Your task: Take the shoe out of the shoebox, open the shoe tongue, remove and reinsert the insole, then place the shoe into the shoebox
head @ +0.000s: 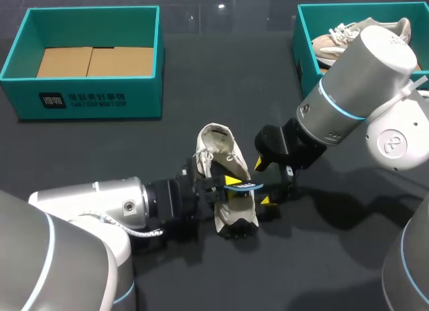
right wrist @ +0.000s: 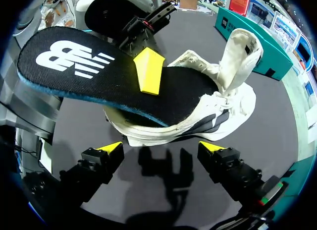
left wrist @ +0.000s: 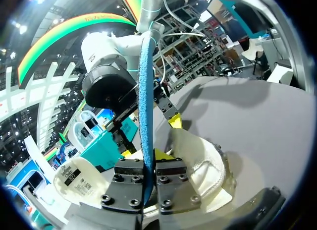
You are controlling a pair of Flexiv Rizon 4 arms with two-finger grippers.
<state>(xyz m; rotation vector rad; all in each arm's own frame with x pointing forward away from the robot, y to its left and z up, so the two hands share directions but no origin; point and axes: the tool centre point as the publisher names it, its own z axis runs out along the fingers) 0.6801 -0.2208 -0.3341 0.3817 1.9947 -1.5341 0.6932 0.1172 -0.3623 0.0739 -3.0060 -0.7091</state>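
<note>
A white shoe (head: 216,147) lies on the dark table near the middle, its tongue pulled back. My left gripper (head: 236,185) is shut on the insole (head: 249,186) at the heel end. In the left wrist view the insole (left wrist: 146,91) stands edge-on as a blue strip clamped in that gripper (left wrist: 148,163), with the shoe (left wrist: 203,165) beside it. From the right wrist, the black insole (right wrist: 99,76) is tilted, its front end still inside the shoe (right wrist: 223,106) and its heel end lifted out. My right gripper (right wrist: 161,148) stands open just short of the shoe, holding nothing (head: 263,183).
A teal shoebox (head: 80,103) with a cardboard insert stands at the back left. A second teal shoebox (head: 305,49) at the back right holds another beige shoe (head: 342,39), partly hidden behind my right arm.
</note>
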